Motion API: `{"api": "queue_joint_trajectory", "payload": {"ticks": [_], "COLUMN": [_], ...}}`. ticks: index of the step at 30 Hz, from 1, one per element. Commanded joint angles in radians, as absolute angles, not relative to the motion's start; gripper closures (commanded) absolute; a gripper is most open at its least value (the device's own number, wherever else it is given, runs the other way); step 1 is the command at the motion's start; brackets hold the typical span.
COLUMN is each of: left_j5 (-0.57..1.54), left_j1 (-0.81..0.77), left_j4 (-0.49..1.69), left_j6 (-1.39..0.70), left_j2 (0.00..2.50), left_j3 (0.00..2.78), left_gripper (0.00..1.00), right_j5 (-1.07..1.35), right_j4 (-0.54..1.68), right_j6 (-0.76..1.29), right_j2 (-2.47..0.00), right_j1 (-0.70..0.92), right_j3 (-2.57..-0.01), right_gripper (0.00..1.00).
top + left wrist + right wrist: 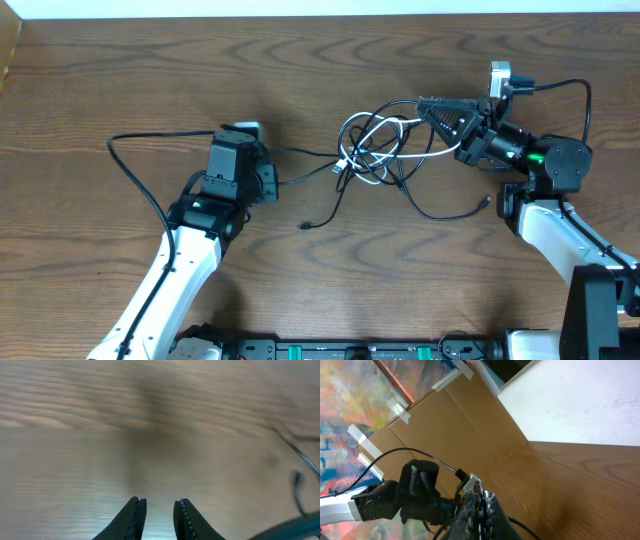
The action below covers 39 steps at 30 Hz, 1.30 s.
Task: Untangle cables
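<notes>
Thin cables (378, 150) hung from the right gripper in one loose knot above the wood, right of centre: several black cords looped over one another, with a white cord (346, 145) coiled through the knot's left side. Black strands trailed out, one running left, one dropping to a small plug end (305, 226), and one curving right to a second plug (487, 203). The top black loop reached the tip of the right gripper (422, 103).

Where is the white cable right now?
Overhead view: the white cable loops in the tangle right of centre, among black cables, just left of the right gripper.
</notes>
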<state>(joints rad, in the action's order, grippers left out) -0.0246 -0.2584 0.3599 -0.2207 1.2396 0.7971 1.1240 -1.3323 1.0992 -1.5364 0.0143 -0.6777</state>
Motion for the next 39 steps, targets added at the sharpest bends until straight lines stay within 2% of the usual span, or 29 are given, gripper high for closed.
{"api": "queue_joint_trajectory", "payload": {"ticks": [1, 7, 8, 11, 17, 23, 29, 39], "left_j5": [-0.253, -0.388, -0.423, -0.529, -0.719, -0.781, -0.958, -0.962], "left_j1": [-0.254, -0.254, -0.254, -0.254, -0.253, -0.252, -0.252, -0.252], "left_j4": [0.366, 0.367, 0.367, 0.374, 0.411, 0.416, 0.414, 0.414], "left_j6": [-0.276, -0.295, -0.297, -0.339, -0.354, -0.354, -0.365, -0.406], "left_j2": [1.229, 1.229, 1.229, 1.229, 1.229, 1.229, 1.229, 1.229], "left_j3": [0.808, 0.808, 0.808, 0.808, 0.808, 0.808, 0.808, 0.808], "left_gripper": [0.81, 0.81, 0.85, 0.88, 0.9, 0.89, 0.9, 0.9], "right_j5": [1.107, 1.106, 1.106, 1.107, 1.11, 1.11, 1.118, 1.121], "right_j4": [-1.338, -1.301, -1.296, -1.296, -1.292, -1.29, -1.29, -1.273], "right_j6": [1.102, 1.089, 1.087, 1.087, 1.084, 1.083, 1.083, 1.061], "right_j2": [-1.534, -1.534, -1.534, -1.534, -1.534, -1.534, -1.534, -1.534], "right_j1": [-0.004, -0.01, -0.01, -0.013, -0.014, -0.015, -0.025, -0.034], "right_j3": [-0.677, -0.677, -0.677, -0.677, -0.677, -0.677, -0.677, -0.672], "right_gripper": [0.99, 0.99, 0.99, 0.99, 0.99, 0.99, 0.99, 0.99]}}
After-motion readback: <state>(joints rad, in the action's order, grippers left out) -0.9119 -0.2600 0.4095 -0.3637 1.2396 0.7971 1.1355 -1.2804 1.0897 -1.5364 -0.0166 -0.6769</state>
